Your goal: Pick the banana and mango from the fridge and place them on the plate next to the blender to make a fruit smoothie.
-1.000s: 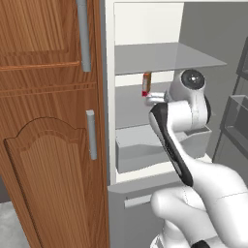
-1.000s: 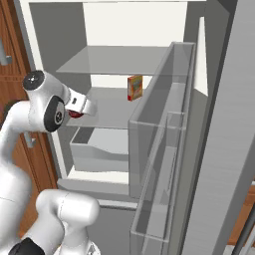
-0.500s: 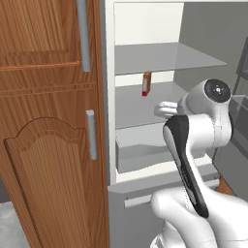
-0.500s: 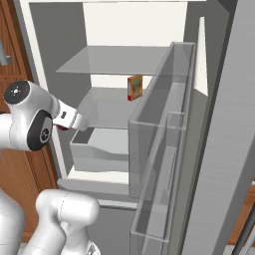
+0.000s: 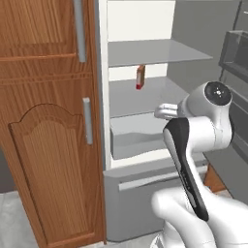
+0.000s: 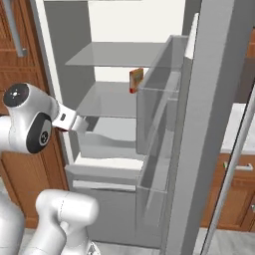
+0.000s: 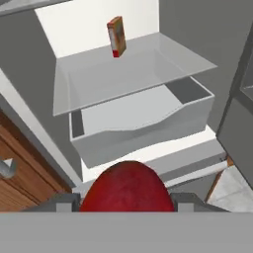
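Pincer [image 7: 126, 202] half-spread, fingers [image 7: 59, 202] flanking mango [image 7: 126, 187].

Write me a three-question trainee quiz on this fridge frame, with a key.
1. True or false: the gripper is shut on the mango.
2. Where does the orange-red carton stand? A) in the drawer B) on a shelf above the drawer C) in a door bin
3. Is the fridge door open or closed?

Key: 1 true; 2 B; 3 open.
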